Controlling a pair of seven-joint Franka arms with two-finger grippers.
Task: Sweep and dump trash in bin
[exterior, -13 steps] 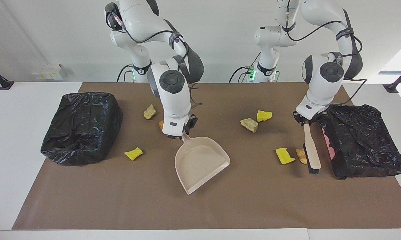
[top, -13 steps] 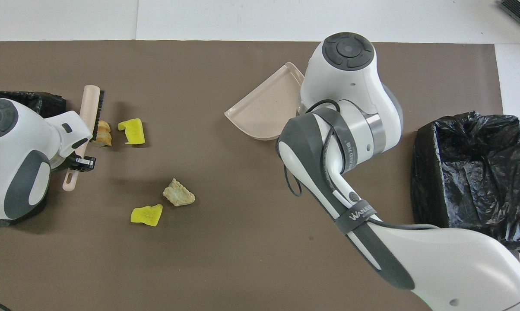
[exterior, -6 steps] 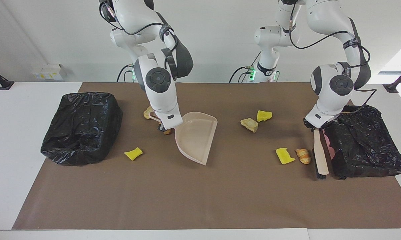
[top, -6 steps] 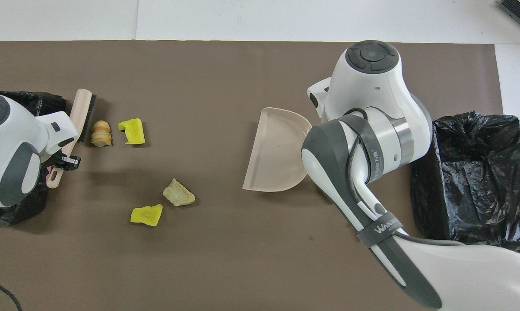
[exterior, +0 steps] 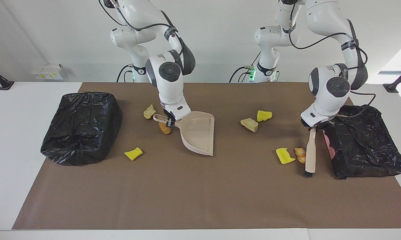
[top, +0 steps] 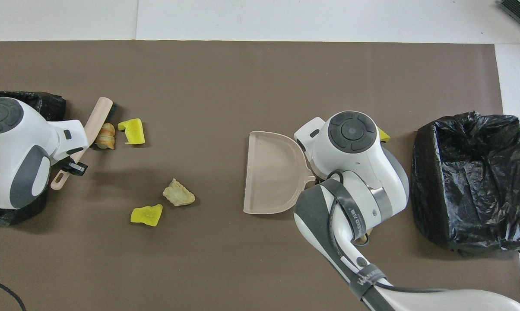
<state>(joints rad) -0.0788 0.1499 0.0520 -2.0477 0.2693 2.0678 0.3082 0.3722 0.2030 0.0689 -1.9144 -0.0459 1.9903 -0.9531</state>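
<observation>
Your left hand (exterior: 309,127) grips the brush (exterior: 309,153) by its handle, bristles beside a bread-like piece (exterior: 300,155); your right hand (exterior: 171,122) holds the dustpan (exterior: 198,133) handle. The trash (exterior: 250,124) lies scattered on the table (exterior: 200,193): probably light, soft and prone to roll, so sweep gently

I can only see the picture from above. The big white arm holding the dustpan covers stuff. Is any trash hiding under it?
Observer: Yes. The facing view shows a golden-brown piece close by the handle of the dustpan, which the right gripper grips.
Operator: Anything else under there?
Observer: A beige lump, a bit nearer to the robots than that piece.
Operator: What does the other arm cover?
Observer: Most of a black-bagged bin at the left arm's end of the table. The left gripper holds the brush beside it.
</observation>
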